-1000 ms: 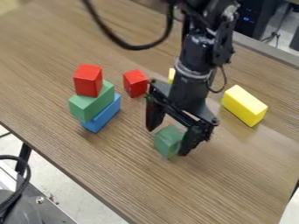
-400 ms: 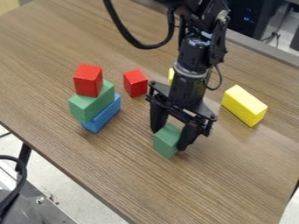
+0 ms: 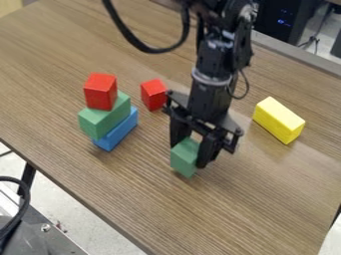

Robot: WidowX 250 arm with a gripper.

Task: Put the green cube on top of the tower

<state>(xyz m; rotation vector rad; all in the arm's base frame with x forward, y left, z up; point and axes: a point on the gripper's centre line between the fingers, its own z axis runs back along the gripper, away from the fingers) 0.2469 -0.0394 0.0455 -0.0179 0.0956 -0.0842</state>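
Wood-grained tabletop [image 3: 253,199] spreads beneath the black hand [image 3: 190,154], which grips the green cube [image 3: 182,159] between its two fingertips.

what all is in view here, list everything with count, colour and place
table: 1, brown, across the view
blue block: 1, blue, bottom of the tower, at left
green block: 1, green, middle of the tower
top red cube: 1, red, on the green block
loose red cube: 1, red, on the table, right of the tower
yellow block: 1, yellow, on the table, at right
green cube: 1, green, in the claw
dark box: 1, black, behind the table, top right
floor: 1, pale, lower left and far right
arm: 1, black, in from the top edge
claw: 1, black, near centre
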